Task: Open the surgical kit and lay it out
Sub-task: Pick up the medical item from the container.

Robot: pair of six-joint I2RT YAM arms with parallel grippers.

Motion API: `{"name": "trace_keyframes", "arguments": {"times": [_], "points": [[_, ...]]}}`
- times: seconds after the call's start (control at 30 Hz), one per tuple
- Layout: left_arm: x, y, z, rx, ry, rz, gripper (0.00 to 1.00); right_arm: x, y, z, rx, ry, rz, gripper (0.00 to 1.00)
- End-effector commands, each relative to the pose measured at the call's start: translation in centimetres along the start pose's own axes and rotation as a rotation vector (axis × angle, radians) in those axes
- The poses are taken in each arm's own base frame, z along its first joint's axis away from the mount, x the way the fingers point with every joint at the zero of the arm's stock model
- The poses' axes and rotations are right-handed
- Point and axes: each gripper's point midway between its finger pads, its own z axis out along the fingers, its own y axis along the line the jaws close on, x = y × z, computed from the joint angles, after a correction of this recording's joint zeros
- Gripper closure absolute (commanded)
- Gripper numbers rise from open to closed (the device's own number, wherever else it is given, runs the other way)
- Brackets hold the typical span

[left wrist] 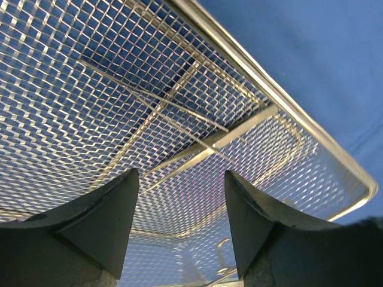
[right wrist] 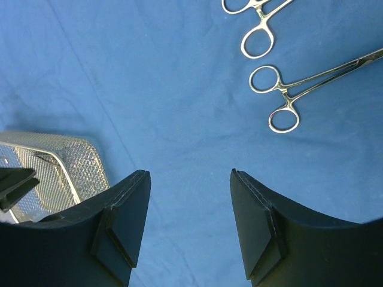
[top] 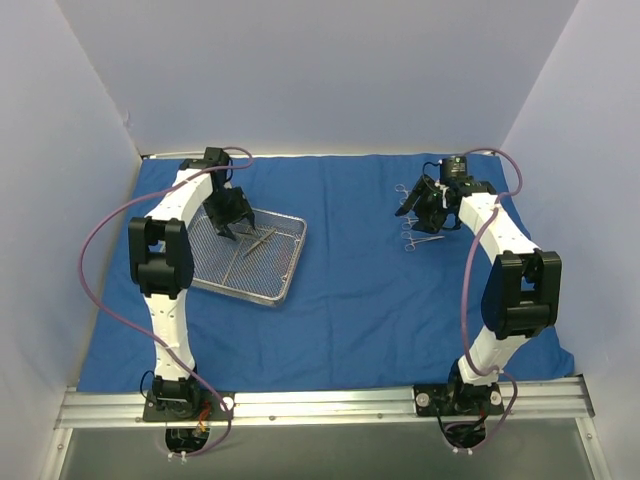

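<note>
Over the wire-mesh tray (top: pixel 291 283) on the spread blue wrap (top: pixel 360 310), the left gripper (top: pixel 232 228) hangs open above thin instruments (top: pixel 258 242): unloading seems underway, so it must pinch one. The right gripper (top: pixel 414 206), open and empty, hovers beside laid-out forceps (top: pixel 418 238).

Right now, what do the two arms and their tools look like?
Both the left arm and right arm have white links with black joint housings, each trailed by a looping purple cable. The left tool and right tool are black, with two broad wedge-shaped fingers.
</note>
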Motion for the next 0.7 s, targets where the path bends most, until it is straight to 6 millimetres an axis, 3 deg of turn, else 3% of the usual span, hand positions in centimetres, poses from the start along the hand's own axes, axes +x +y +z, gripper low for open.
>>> {"name": "trace_keyframes", "arguments": {"times": [0.0, 0.27, 0.43, 0.67], "points": [[-0.3, -1.3, 0.2, 0.027, 0.003, -0.138, 0.32, -0.3, 0.4, -1.2, -0.017, -0.006, -0.026, 0.44], [-0.3, -0.2, 2.2, -0.026, -0.024, -0.260, 0.31, -0.5, 0.8, -1.6, -0.031, 0.004, -0.070, 0.44], [0.7, 1.0, 4.0, -0.084, 0.004, -0.325, 0.30, -1.1, 1.4, -2.2, -0.046, -0.008, -0.106, 0.44], [0.7, 1.7, 5.8, -0.095, -0.019, -0.362, 0.35, -0.9, 1.1, -2.8, -0.057, -0.002, -0.126, 0.44]]}}
